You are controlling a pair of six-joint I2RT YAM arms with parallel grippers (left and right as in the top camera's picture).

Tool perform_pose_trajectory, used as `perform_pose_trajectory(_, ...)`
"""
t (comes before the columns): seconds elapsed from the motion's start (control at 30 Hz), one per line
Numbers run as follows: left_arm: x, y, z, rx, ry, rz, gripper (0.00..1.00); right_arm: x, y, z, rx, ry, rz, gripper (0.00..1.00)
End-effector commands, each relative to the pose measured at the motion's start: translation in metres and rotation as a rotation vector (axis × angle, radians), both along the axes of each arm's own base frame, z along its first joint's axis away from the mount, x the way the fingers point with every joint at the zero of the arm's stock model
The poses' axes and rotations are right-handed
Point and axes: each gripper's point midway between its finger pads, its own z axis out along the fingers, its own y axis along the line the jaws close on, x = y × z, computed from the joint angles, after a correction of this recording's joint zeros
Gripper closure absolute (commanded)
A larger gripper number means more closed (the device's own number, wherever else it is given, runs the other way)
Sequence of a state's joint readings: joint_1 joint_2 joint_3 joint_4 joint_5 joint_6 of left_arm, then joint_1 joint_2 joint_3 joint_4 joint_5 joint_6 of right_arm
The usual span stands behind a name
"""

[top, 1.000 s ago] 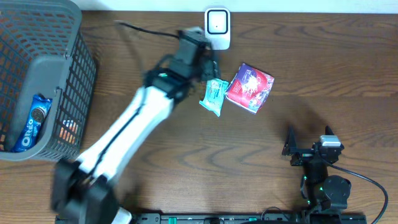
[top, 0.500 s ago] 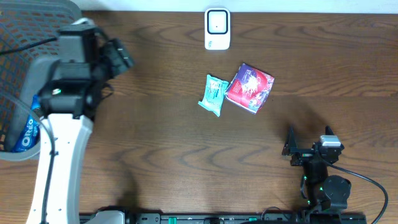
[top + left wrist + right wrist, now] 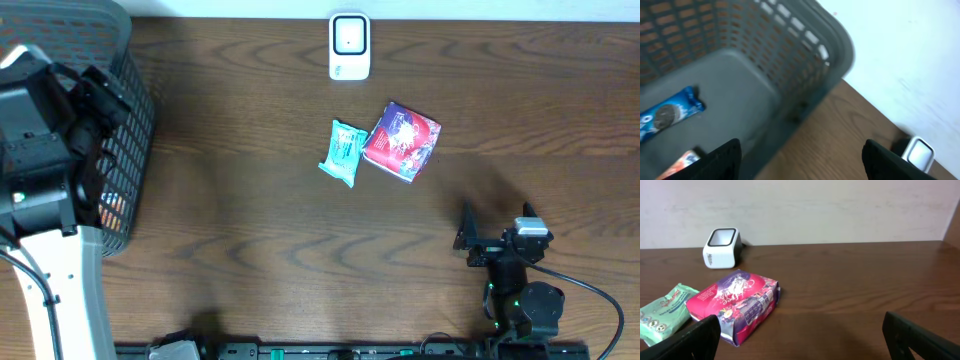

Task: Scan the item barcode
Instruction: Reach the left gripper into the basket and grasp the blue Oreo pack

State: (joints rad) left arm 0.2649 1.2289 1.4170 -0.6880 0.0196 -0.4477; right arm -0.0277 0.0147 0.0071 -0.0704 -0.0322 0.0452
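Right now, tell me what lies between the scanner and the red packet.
Nothing: bare table separates scanner from red packet, shown in the overhead view.

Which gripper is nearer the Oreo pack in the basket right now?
Left. The left gripper hangs open over the basket that holds the Oreo pack. The right gripper sits far across the table, at its opposite side.

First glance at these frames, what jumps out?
The left hand hangs open above the grey basket at the table's far left, a blue cookie pack lying inside. Mid-table, a red packet and a green packet lie side by side, with the white scanner at the back edge. The right hand sits open at the front right.
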Motion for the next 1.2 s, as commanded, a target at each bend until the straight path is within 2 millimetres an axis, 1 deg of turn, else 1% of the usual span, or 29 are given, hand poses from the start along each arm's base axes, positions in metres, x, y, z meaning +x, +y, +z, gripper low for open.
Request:
perform_pose_trajectory(0.0, -0.005, 0.013, 0.001, 0.01, 0.006, 0.036, 0.23, 0.0, -0.001, -0.001, 0.013, 0.002, -0.006, 0.01)
perform_pose_trajectory(0.13, -0.008, 0.02, 0.0, 0.009, 0.01, 0.057, 0.22, 0.0, -0.001, -0.001, 0.013, 0.002, -0.006, 0.01)
perform_pose_trajectory(0.33, -0.01, 0.024, 0.0, 0.011, 0.012, 0.07, 0.22, 0.0, -0.001, -0.001, 0.013, 0.002, -0.005, 0.01)
perform_pose_trajectory(0.47, -0.01, 0.032, -0.004, 0.03, 0.033, 0.105, 0.22, 0.0, -0.001, -0.001, 0.013, 0.002, -0.006, 0.01)
perform_pose_trajectory(0.6, -0.006, 0.039, -0.015, 0.039, 0.067, 0.13, 0.22, 0.0, -0.001, -0.001, 0.013, 0.002, -0.005, 0.01)
perform_pose_trajectory(0.8, 0.006, 0.046, -0.038, 0.023, 0.128, 0.135, 0.22, 0.0, -0.001, -0.001, 0.013, 0.002, -0.005, 0.01)
perform_pose_trajectory(0.87, 0.008, 0.054, -0.045, 0.018, 0.142, 0.151, 0.23, 0.0, -0.001, -0.001, 0.013, 0.002, -0.005, 0.01)
perform_pose_trajectory(0.97, 0.005, 0.068, -0.051, 0.01, 0.158, 0.188, 0.22, 0.0, -0.001, -0.001, 0.013, 0.002, -0.005, 0.01)
perform_pose_trajectory(1.07, -0.002, 0.087, -0.054, 0.005, 0.163, 0.237, 0.23, 0.0, -0.001, -0.001, 0.013, 0.002, -0.005, 0.01)
perform_pose_trajectory(1.17, -0.01, 0.11, -0.054, 0.002, 0.154, 0.299, 0.23, 0.0, -0.001, -0.001, 0.013, 0.002, -0.006, 0.01)
